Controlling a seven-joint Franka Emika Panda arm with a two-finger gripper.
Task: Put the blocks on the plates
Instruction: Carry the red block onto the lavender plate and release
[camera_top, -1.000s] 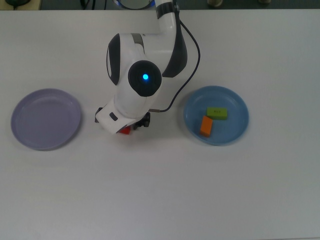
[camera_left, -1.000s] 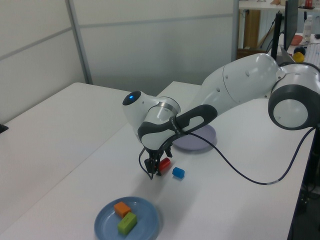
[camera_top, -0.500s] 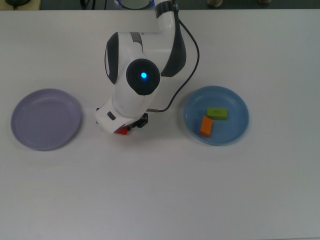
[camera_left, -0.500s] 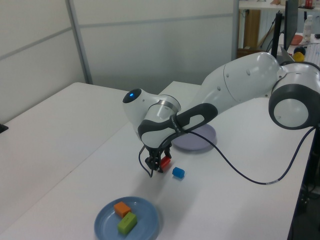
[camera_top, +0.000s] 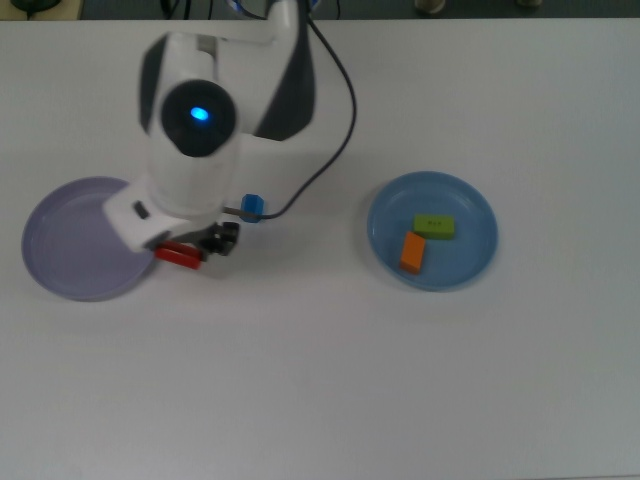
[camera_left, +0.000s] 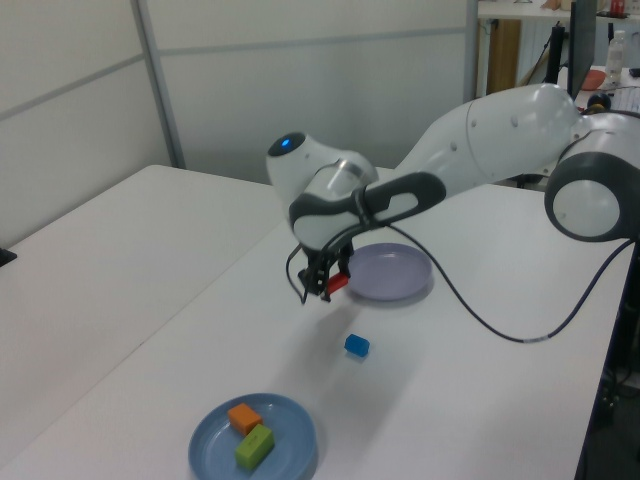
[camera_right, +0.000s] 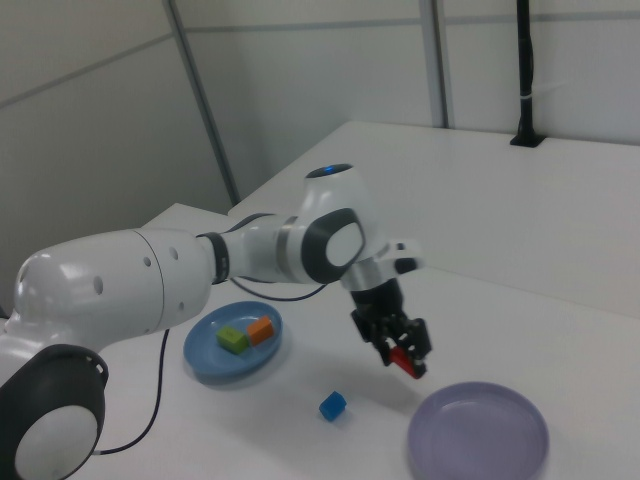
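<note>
The gripper (camera_top: 185, 253), raised above the white bench (camera_top: 320, 380), pinches the red cylinder (camera_top: 178, 254) between its fingers (camera_right: 384, 341), just at the rim of the lilac plate (camera_top: 70, 250) on the top view's left. The blue chunk (camera_left: 357, 346) lies on the bench between the two plates. The green bar (camera_top: 434, 226) and the orange bar (camera_top: 412, 252) rest side by side, close together, inside the light blue plate (camera_top: 470, 205) on the top view's right.
</note>
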